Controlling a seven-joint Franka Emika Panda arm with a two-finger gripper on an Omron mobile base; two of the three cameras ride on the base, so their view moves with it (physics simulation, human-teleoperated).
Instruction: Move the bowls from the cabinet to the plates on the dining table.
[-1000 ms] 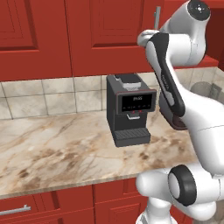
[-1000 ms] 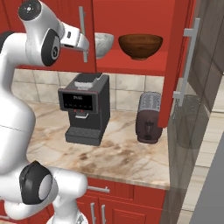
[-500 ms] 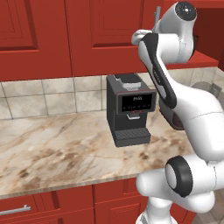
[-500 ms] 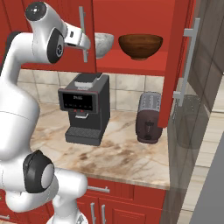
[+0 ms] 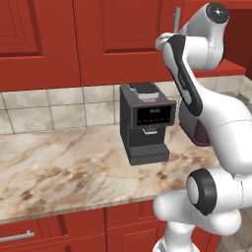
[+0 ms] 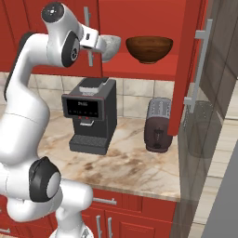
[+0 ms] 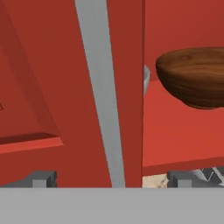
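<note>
Even, bright rendered light with soft shadows; the hand view looks slightly soft, perhaps blurred.

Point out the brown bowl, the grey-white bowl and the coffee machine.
brown bowl (image 6: 149,48), right base view, front of its outer wall.
grey-white bowl (image 6: 111,45), right base view, its visible right side.
coffee machine (image 5: 146,117), left base view, its dark front panel.

Brown bowl (image 6: 149,48) upright on open cabinet shelf (image 6: 139,66); marbled bowl (image 6: 110,45) at its 9 o'clock, partly hidden.
</note>
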